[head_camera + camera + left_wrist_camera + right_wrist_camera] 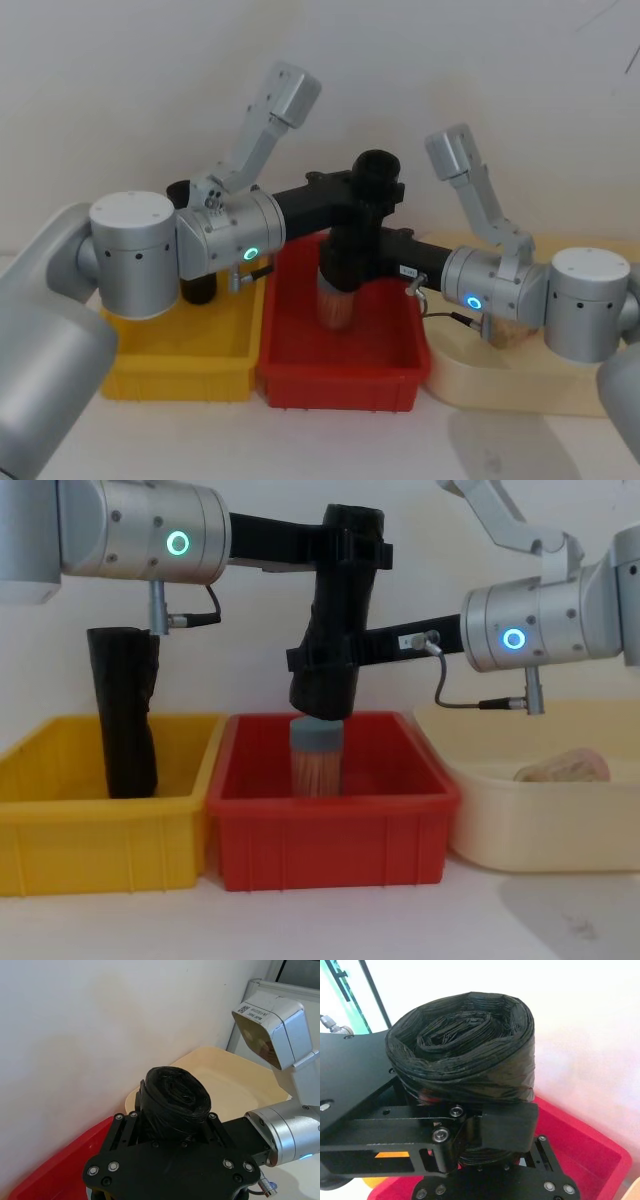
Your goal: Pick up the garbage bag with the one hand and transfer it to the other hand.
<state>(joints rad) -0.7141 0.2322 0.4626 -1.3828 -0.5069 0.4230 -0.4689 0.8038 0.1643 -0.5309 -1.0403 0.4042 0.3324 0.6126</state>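
Left gripper [352, 542], the green-ringed arm, is clamped on the top of the garbage bag [335, 620]; right gripper [330, 660], the blue-ringed arm, has its fingers closed on the same roll lower down; both have hold, and the bag hangs upright above the red bin [430, 780], clear of its floor. Under the bag a tan cylinder [317, 755] with a grey top stands in the red bin; a yellow bin [60, 810] sits to the left with a second black roll [125, 715] standing in it; a cream tray [540, 820] lies to the right; all three rest on a pale tabletop [400, 925] against a plain white wall [130, 70]. The bag is a tight black roll of glossy, crinkled film; its end shows coiled layers.
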